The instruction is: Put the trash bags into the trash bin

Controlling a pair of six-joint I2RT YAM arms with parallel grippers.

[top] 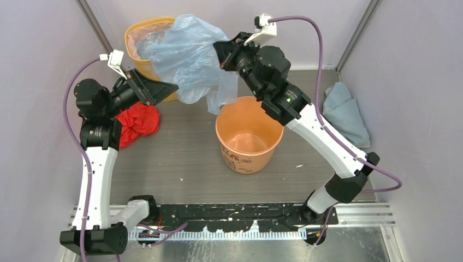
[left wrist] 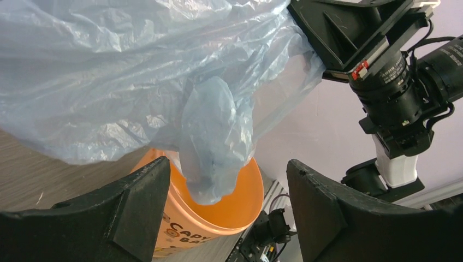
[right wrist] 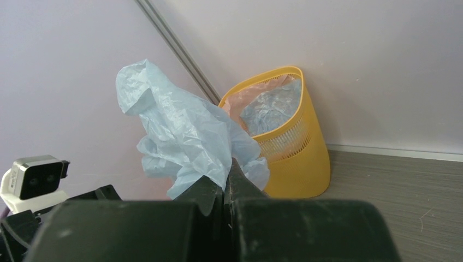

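1. The worktop (top: 180, 147) is grey with a wood-grain look. It is boxed in by pale lilac walls (top: 33, 82), with metal posts in the far corners.
2. A crumpled red cloth (top: 139, 123) lies on the worktop beneath the left jaws. A folded grey-blue cloth (top: 344, 114) lies by the right wall, behind the right arm's elbow.
3. A taller yellow plastic bin with a slotted wall (right wrist: 306, 158) stands in the far left corner, beyond both pairs of jaws. Pinkish and pale blue film shows inside it.
4. The thin, translucent pale blue plastic trash bag (top: 185, 60) is wrinkled and bunched. It hangs in the air from the right jaws, which are pinched tight on a fold of it.
5. A narrow tail at the bottom of the bag (left wrist: 213, 164) hangs in the air above the rim of the round, tapered orange plastic trash bin (top: 245, 161).
6. The orange bin stands upright at mid-worktop, below and just nearer than the right jaws. It has a small printed mark on its side, and no bag lies on its floor.
7. The left jaws are spread wide and hold nothing. They point at the bag from its left, and in the left wrist view the bag's tail and the orange bin (left wrist: 180, 229) show between the two fingers, without touching them.
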